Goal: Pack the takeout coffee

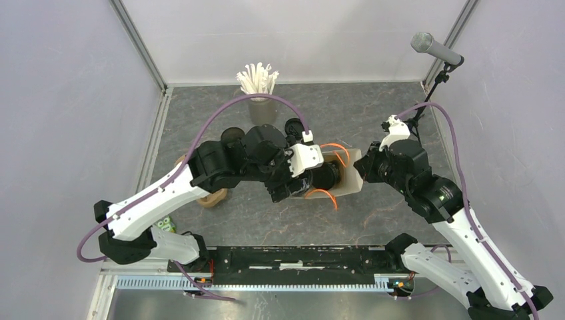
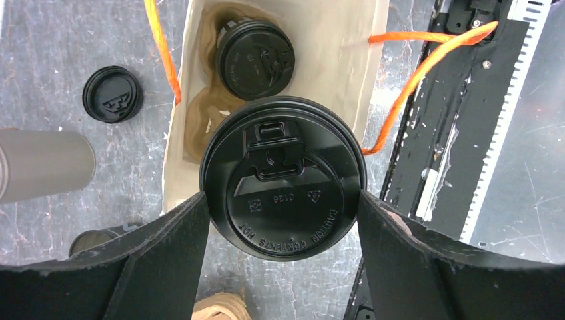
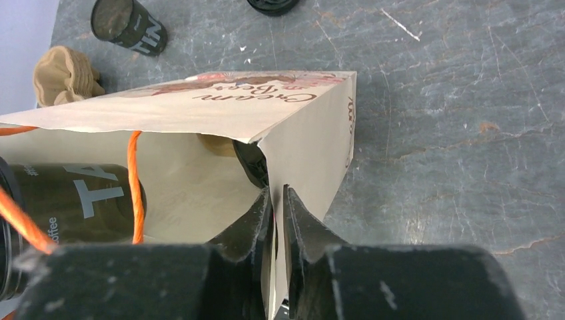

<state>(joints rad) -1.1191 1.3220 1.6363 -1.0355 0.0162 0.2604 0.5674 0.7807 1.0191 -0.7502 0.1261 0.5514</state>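
At the centre of the surface (image 1: pixel 373 220), the left gripper (image 2: pixel 284 200) stands wide, both fingers against the lid edge of a lidded coffee cup (image 2: pixel 286 193), which it holds over the open paper bag (image 2: pixel 346 60). At 12 o'clock from this cup, a second lidded cup (image 2: pixel 255 59) sits in the pulp carrier (image 2: pixel 200 127) inside the bag. A loose lid (image 2: pixel 112 93) lies at 10 o'clock. The right gripper (image 3: pixel 278 200) is nearly closed, pinching the bag's side wall. Handling judgement: the cup is probably light, thin-walled and smooth, and its lid may pop off. Grip the tapered body below the rim with moderate force, upright.
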